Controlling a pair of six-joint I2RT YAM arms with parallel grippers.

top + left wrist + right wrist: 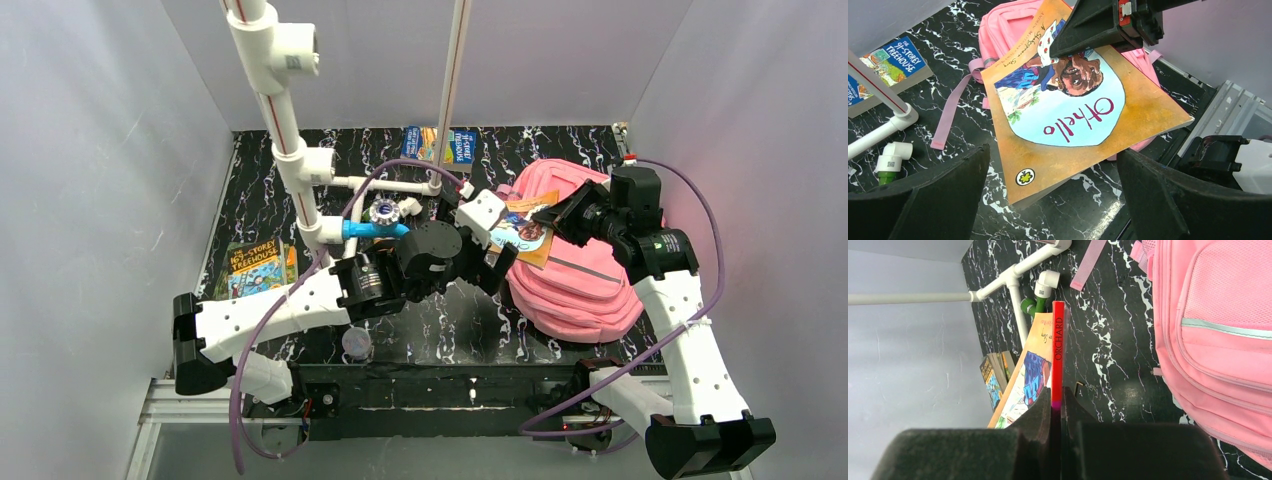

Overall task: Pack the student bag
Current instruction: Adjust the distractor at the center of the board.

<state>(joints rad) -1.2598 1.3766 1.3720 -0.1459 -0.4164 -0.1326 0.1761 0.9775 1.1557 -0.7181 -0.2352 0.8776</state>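
From above, the bag [585,285], soft pink fabric with a pale grey stripe, lies on the right side of the black, white-veined table [250,200]. Its far end is partly covered by a thin paperback book [528,232] and by the right arm. The right gripper [548,214] pinches that book's right edge, and the left gripper [492,250] sits just beside its left edge, its fingers hard to make out under the bulky wrist. White plastic pipes [283,120] rise at the left. A second book [255,268] lies by the left wall and a blue one [445,143] at the far edge. From the left wrist, two blunt, matte black fingers [933,195] stand spread wide with nothing between them touching either. Ahead, the glossy cover shows an orange border and a pale blue oval reading "Othello". The book hangs tilted above the table, clamped at its top edge by the other arm's black wedge. The bag behind it is mostly hidden, and a flat pink strap [950,112] trails on the marble. From the right wrist, the fingers [1040,415] are pressed together on the book's red spine, printed ORCHARD and seen edge-on. The bag fills the right side, its textured front pocket and pale trim cut off by the frame. A green fitting [1029,305] lies beside the pipes. The small books at the left are too small to read.
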